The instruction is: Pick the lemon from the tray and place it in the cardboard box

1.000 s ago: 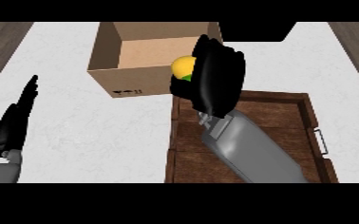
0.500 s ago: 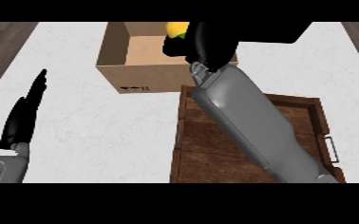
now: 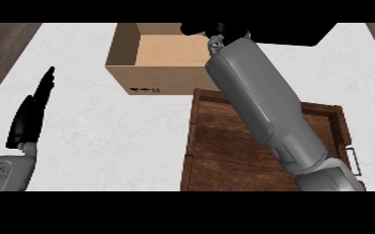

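Overhead, right robot hand (image 3: pixel 209 29) (grip unreadable) tops the cardboard box (image 3: pixel 157 64).

Box (image 3: pixel 157 62) is matt brown cardboard. Tray (image 3: pixel 227 144) is dark wood, visible plank grain. Counter (image 3: pixel 110 124) is pale marbled stone, smooth; forearm (image 3: pixel 264 109) is smooth grey shell, slight sheen.

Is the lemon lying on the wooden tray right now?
No, the tray shows only bare wood beside the right forearm, and no lemon is visible anywhere on it.
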Action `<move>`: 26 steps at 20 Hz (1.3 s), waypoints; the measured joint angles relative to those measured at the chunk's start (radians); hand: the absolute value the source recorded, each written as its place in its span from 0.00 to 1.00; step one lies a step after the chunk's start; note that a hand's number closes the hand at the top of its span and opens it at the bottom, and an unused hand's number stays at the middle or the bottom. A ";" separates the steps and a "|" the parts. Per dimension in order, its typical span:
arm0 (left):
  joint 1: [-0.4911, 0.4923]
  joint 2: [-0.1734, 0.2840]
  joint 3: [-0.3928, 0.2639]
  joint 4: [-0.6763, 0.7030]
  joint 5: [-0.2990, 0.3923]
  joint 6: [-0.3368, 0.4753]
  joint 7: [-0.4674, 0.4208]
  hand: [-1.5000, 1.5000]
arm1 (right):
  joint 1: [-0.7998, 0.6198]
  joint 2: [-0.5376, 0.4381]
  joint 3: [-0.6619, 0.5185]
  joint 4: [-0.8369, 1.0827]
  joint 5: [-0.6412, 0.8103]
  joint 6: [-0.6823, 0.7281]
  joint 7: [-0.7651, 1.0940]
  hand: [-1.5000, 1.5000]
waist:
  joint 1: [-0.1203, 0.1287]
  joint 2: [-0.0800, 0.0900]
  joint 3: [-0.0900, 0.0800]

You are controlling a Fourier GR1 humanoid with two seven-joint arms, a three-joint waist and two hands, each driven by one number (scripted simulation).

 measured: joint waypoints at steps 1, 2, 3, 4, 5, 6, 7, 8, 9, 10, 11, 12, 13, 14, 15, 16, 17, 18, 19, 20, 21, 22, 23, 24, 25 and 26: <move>-0.008 -0.001 -0.003 0.001 -0.002 -0.003 0.004 0.50 | -0.010 0.000 -0.010 0.043 -0.004 -0.022 -0.009 1.00 | 0.003 0.002 0.000; -0.012 -0.001 -0.003 0.004 -0.003 -0.004 0.006 0.50 | -0.022 0.001 -0.022 0.086 -0.006 -0.039 -0.017 1.00 | 0.004 0.002 0.000; -0.009 -0.002 -0.003 0.001 -0.003 -0.004 0.004 0.50 | -0.035 0.001 -0.040 0.126 -0.002 -0.057 -0.023 1.00 | 0.005 0.003 0.000; -0.011 -0.011 -0.010 -0.001 -0.009 0.001 0.007 0.50 | -0.041 0.001 -0.057 0.161 0.001 -0.080 -0.029 1.00 | 0.006 0.004 0.000; -0.006 -0.012 -0.011 -0.005 -0.008 0.001 0.004 0.50 | -0.044 0.001 -0.078 0.189 -0.001 -0.104 -0.032 0.00 | 0.009 0.006 0.000; -0.007 -0.013 -0.011 -0.003 -0.009 0.001 0.001 0.50 | -0.046 0.001 -0.098 0.216 -0.010 -0.125 -0.036 0.00 | 0.013 0.008 0.000; -0.008 -0.015 -0.014 -0.005 -0.011 0.001 0.002 0.50 | -0.049 0.001 -0.117 0.236 -0.026 -0.149 -0.040 0.00 | 0.017 0.008 0.000; -0.013 -0.019 -0.016 -0.011 -0.013 0.003 0.007 0.50 | -0.052 0.001 -0.139 0.256 -0.040 -0.173 -0.045 0.00 | 0.021 0.010 0.001; -0.014 -0.015 -0.012 -0.008 -0.011 0.000 0.004 0.50 | -0.054 0.001 -0.154 0.279 -0.053 -0.194 -0.051 0.00 | 0.023 0.011 0.001; -0.024 -0.017 -0.013 -0.003 -0.012 -0.001 0.005 0.50 | -0.050 0.002 -0.167 0.299 -0.068 -0.220 -0.059 0.00 | 0.023 0.012 0.001; -0.019 -0.011 -0.012 -0.007 -0.011 -0.007 0.002 0.50 | -0.048 0.002 -0.179 0.320 -0.080 -0.248 -0.064 0.00 | 0.028 0.012 0.001; -0.018 -0.014 -0.016 -0.008 -0.015 -0.007 0.001 0.50 | -0.059 0.002 -0.187 0.342 -0.092 -0.263 -0.065 0.00 | 0.033 0.013 0.001; -0.019 -0.013 -0.013 -0.002 -0.014 -0.008 -0.002 0.50 | -0.069 0.003 -0.197 0.358 -0.101 -0.282 -0.074 0.00 | 0.032 0.013 0.001; -0.017 -0.016 -0.014 -0.002 -0.015 -0.007 -0.002 0.50 | -0.082 0.003 -0.210 0.373 -0.108 -0.299 -0.084 0.00 | 0.030 0.013 0.001; -0.019 -0.021 -0.017 -0.002 -0.020 -0.001 -0.002 0.50 | -0.088 0.003 -0.217 0.390 -0.113 -0.319 -0.097 0.00 | 0.030 0.013 0.001; -0.026 -0.020 -0.014 -0.001 -0.018 -0.003 0.003 0.50 | -0.098 0.004 -0.221 0.405 -0.113 -0.339 -0.109 0.00 | 0.029 0.013 0.001; -0.029 -0.017 -0.008 0.006 -0.015 -0.006 0.000 0.50 | -0.102 0.004 -0.222 0.416 -0.115 -0.363 -0.126 0.00 | 0.026 0.013 0.001; -0.031 -0.019 -0.008 0.012 -0.014 -0.007 -0.003 0.50 | -0.102 0.003 -0.217 0.427 -0.115 -0.394 -0.139 0.00 | 0.029 0.013 0.001; -0.031 -0.021 -0.009 0.013 -0.016 -0.006 0.000 0.50 | -0.104 0.003 -0.218 0.433 -0.112 -0.423 -0.156 0.00 | 0.028 0.013 0.001; -0.032 -0.024 -0.009 0.018 -0.019 -0.002 -0.001 0.50 | -0.112 0.004 -0.219 0.435 -0.107 -0.449 -0.169 0.00 | 0.022 0.011 0.001; -0.031 -0.031 -0.013 0.021 -0.024 0.003 -0.006 0.50 | -0.117 0.003 -0.218 0.439 -0.106 -0.480 -0.178 0.00 | 0.022 0.011 0.001; -0.031 -0.029 -0.012 0.016 -0.022 -0.002 -0.001 0.50 | -0.118 0.003 -0.218 0.443 -0.102 -0.514 -0.187 0.00 | 0.021 0.009 0.001; -0.024 -0.028 -0.009 0.020 -0.020 -0.002 -0.005 0.50 | -0.118 0.003 -0.222 0.439 -0.101 -0.543 -0.197 0.00 | 0.016 0.006 0.001; -0.023 -0.026 -0.007 0.018 -0.020 -0.004 -0.001 0.50 | -0.121 0.003 -0.225 0.439 -0.100 -0.574 -0.203 0.00 | 0.013 0.004 0.001; -0.020 -0.018 -0.001 0.012 -0.016 -0.009 0.001 0.50 | -0.114 0.002 -0.226 0.436 -0.098 -0.609 -0.212 0.00 | 0.010 0.002 0.001; -0.015 -0.015 0.004 0.010 -0.011 -0.014 0.003 0.50 | -0.115 0.002 -0.229 0.431 -0.100 -0.637 -0.219 0.00 | 0.006 -0.001 0.001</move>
